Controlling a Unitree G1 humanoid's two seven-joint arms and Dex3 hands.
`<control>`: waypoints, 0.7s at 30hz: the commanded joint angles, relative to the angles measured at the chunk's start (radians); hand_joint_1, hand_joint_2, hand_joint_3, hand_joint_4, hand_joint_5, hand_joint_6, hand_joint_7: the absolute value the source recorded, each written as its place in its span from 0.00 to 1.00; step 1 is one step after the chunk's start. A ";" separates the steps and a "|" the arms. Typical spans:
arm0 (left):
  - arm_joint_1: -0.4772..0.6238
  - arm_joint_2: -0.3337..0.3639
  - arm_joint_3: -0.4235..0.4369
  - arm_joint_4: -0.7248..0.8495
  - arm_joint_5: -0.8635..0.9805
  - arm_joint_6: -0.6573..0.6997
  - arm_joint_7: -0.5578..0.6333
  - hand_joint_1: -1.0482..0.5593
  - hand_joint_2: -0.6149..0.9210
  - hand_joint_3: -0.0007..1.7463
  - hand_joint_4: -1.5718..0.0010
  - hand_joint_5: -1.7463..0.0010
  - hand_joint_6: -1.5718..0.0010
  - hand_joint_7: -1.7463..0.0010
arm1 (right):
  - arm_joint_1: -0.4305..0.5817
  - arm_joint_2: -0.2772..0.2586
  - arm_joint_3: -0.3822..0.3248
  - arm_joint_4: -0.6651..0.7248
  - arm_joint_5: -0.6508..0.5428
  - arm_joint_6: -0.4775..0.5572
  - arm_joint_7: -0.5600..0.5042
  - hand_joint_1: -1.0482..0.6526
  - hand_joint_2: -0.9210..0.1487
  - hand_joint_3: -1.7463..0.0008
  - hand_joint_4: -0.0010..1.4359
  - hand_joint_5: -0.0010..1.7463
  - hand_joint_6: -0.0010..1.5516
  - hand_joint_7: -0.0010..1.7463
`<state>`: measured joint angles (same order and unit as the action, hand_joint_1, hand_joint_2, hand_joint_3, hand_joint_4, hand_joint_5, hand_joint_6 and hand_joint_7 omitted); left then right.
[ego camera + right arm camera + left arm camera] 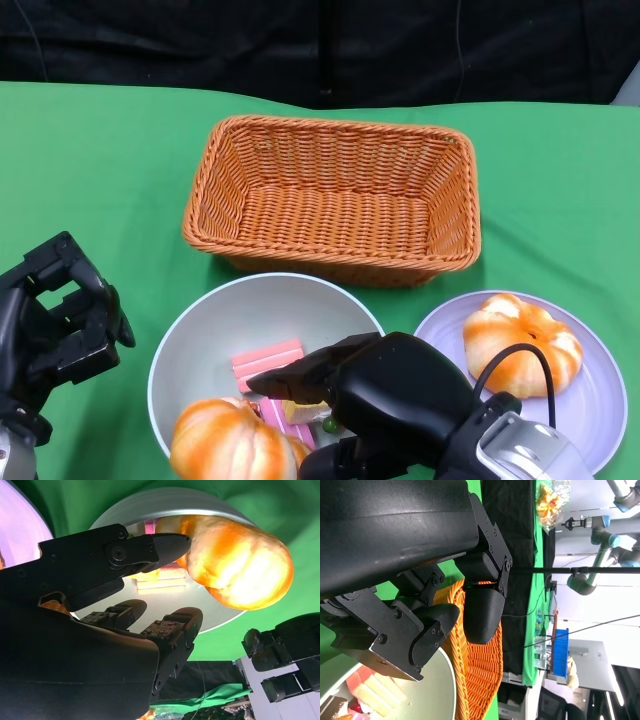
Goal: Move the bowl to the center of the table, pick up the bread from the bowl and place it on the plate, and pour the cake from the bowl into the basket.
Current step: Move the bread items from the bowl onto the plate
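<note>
Left robot hand [60, 320] idles at nine o'clock, fingers closed, holding nothing. The bowl [205, 325] sits central, one bread roll [232, 443] and pink cake slices [268, 357] inside. Right robot hand [375, 395] hovers empty over the bowl. One roll [522, 343] plated [600, 400]; wicker basket [335, 200] at twelve awaits cake.

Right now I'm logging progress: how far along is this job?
Done: the bowl sits mid-table before the basket, and one bread is on the plate. In hand: the right hand reaches over a second bread in the bowl. Left: pouring the pink cake into the basket.
</note>
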<state>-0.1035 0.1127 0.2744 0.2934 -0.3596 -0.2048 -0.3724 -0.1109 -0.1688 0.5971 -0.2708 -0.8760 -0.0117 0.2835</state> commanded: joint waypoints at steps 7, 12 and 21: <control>0.016 0.020 0.007 -0.059 0.000 0.024 0.009 0.65 0.71 0.76 0.39 0.00 0.50 0.01 | 0.042 -0.012 0.007 -0.087 -0.018 0.031 0.056 0.19 0.00 0.85 0.34 0.00 0.31 0.00; 0.039 0.020 0.009 -0.112 -0.011 0.059 0.016 0.65 0.71 0.76 0.39 0.00 0.50 0.01 | 0.064 -0.012 0.018 -0.136 -0.036 0.048 0.097 0.18 0.00 0.85 0.33 0.00 0.31 0.00; 0.047 0.028 0.012 -0.172 -0.005 0.113 0.039 0.66 0.70 0.77 0.39 0.00 0.49 0.02 | 0.067 -0.001 0.043 -0.195 -0.073 0.083 0.183 0.16 0.00 0.86 0.31 0.00 0.29 0.00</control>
<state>-0.0603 0.1218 0.2767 0.1348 -0.3656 -0.1032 -0.3474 -0.0452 -0.1686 0.6347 -0.4504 -0.9451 0.0627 0.4485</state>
